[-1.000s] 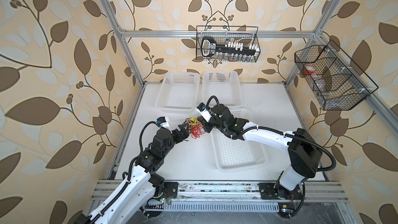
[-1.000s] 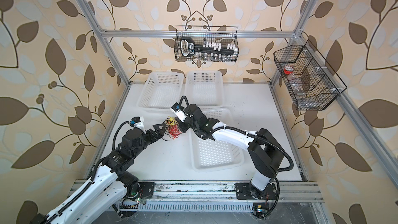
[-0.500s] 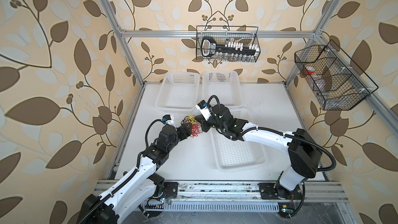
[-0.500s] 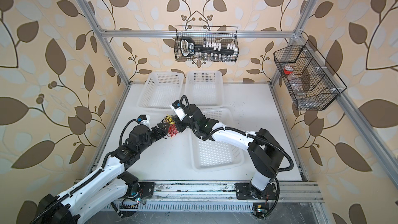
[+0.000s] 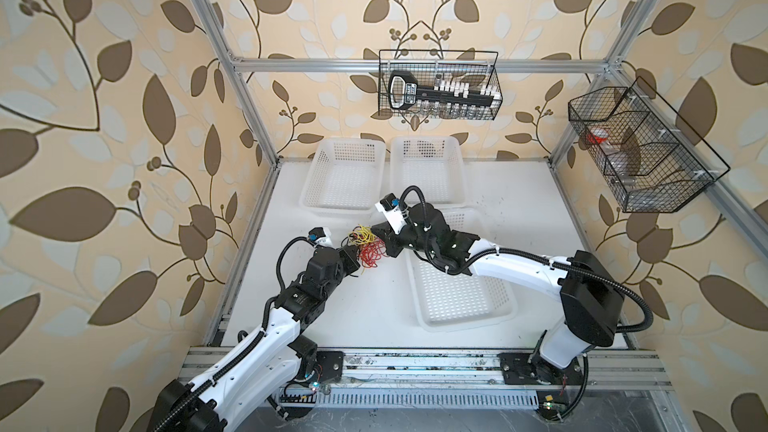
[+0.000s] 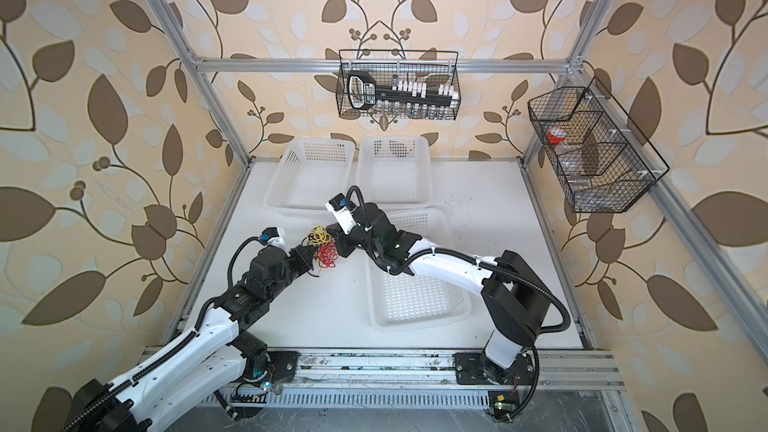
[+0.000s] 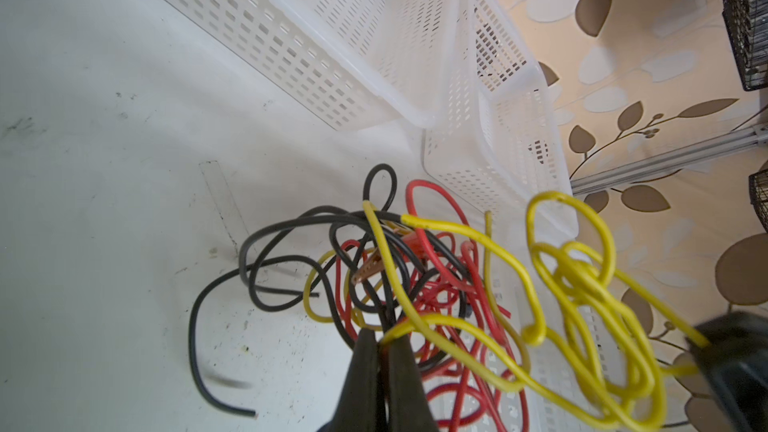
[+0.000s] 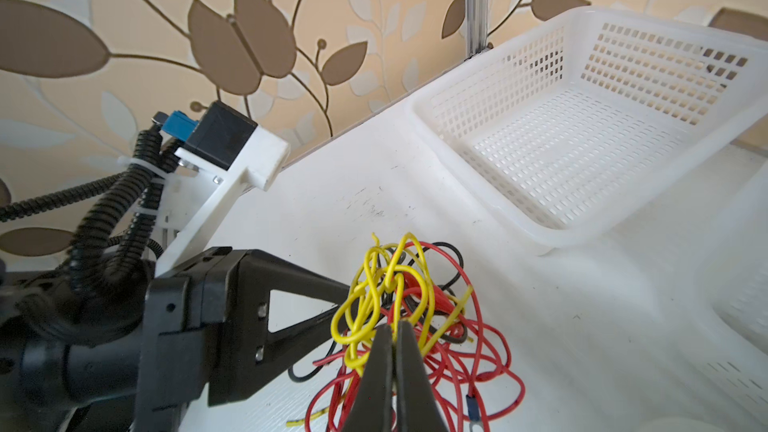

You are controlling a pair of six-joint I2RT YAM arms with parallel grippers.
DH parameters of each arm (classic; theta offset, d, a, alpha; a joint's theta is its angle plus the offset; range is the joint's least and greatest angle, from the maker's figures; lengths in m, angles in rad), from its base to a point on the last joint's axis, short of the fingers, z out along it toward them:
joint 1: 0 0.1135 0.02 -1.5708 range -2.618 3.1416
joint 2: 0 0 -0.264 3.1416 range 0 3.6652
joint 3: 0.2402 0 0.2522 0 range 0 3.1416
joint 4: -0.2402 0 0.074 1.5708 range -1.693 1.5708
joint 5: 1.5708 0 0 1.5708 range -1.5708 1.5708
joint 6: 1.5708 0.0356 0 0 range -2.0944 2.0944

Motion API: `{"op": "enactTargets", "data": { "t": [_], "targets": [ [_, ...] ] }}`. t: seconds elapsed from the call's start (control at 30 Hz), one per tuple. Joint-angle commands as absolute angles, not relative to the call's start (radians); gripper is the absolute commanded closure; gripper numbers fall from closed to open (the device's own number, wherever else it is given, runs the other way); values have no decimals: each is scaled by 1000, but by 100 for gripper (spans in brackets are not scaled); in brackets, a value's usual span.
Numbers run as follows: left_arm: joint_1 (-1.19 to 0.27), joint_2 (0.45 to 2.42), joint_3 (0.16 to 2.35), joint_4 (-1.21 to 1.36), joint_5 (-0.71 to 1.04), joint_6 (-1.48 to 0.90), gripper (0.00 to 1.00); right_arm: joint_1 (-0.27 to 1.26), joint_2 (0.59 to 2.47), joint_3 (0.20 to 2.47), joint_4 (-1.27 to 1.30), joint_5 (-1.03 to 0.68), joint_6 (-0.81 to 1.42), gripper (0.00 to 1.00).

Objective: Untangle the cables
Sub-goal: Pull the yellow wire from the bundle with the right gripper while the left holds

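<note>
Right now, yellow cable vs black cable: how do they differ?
The yellow cable is bunched in tight loops, raised off the table. The black cable spreads in wide loose curves, one end lying on the table. The right tool is shut in the yellow cable's knot; no black cable shows in its grip. Both are thin, curly and tangled with the red cable.

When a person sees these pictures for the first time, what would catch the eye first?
The bright tangle of red, yellow and black cables over the white table, left of its middle, draws the eye first. The left gripper and the right gripper meet there from opposite sides, each shut on the cables. All around is brown leaf-patterned wallpaper.
</note>
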State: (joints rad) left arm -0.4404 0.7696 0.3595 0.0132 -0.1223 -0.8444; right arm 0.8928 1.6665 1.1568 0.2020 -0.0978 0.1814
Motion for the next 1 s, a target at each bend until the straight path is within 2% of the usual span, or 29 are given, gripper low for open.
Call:
{"op": "enactTargets", "data": {
  "t": [0.0, 0.13, 0.17, 0.23, 0.33, 0.37, 0.5, 0.8, 0.97],
  "targets": [
    [-442, 782, 387, -81, -206, -831, 100, 888, 1617, 1150, 225, -7, 148, 100],
    [-441, 765, 398, -76, -171, -789, 100, 878, 1631, 1136, 203, 46, 114, 100],
    [-442, 757, 401, -69, -157, -771, 91, 873, 1637, 1133, 202, 46, 116, 100],
    [-441, 735, 404, -48, -126, -743, 57, 860, 1653, 1130, 202, 36, 120, 100],
    [-441, 717, 410, -36, -110, -712, 27, 851, 1678, 1131, 200, 24, 127, 100],
    [-440, 715, 415, -40, -112, -706, 23, 851, 1686, 1132, 199, 20, 128, 100],
    [-441, 727, 438, -69, -121, -687, 18, 850, 1713, 1137, 202, 12, 128, 100],
    [-440, 766, 460, -41, -154, -664, 19, 850, 1714, 1132, 204, -20, 103, 100],
    [-440, 807, 462, -3, -119, -656, 20, 833, 1681, 1134, 214, -76, 161, 100]
  ]
}}
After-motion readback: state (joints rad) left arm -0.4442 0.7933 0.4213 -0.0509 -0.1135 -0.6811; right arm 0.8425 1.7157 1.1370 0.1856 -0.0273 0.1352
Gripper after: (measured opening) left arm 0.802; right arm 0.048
